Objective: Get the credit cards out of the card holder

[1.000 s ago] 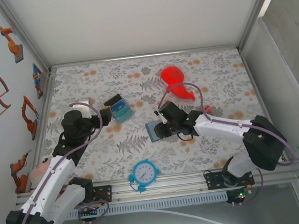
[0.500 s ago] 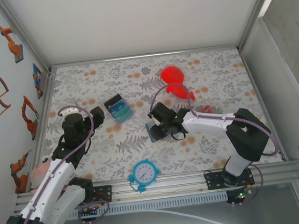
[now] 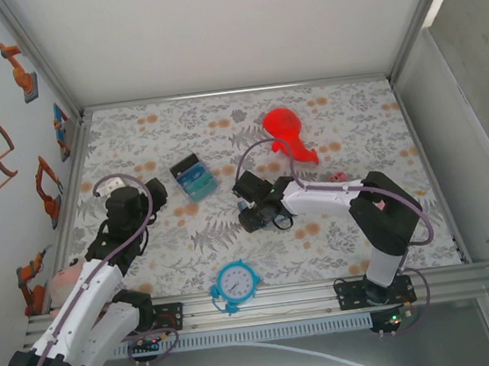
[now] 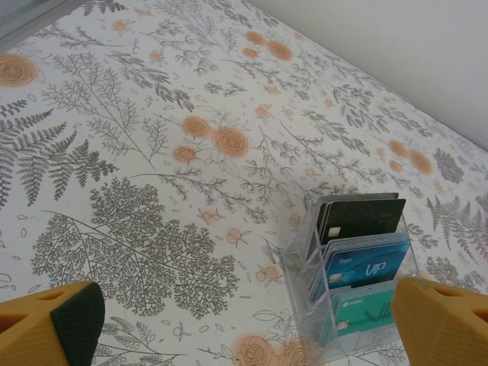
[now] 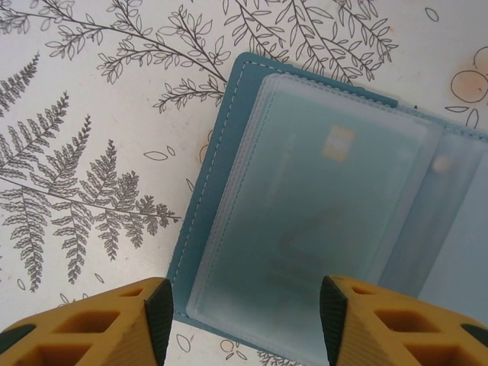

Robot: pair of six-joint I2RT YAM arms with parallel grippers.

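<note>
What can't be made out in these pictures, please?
- Right wrist view: the card holder runs off the right edge; its card is blurred by a cloudy sleeve.
- Left wrist view: fine print on the cards in the clear rack is too small.

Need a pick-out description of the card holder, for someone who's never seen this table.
On the floral table, look mid-table, directly under the right claw. The card holder lies flat and open there: slate-blue cover, pale stitching, frosted sleeve over a card. Unlike the clear card rack to its left or the round blue clock, it is a flat wallet.
</note>
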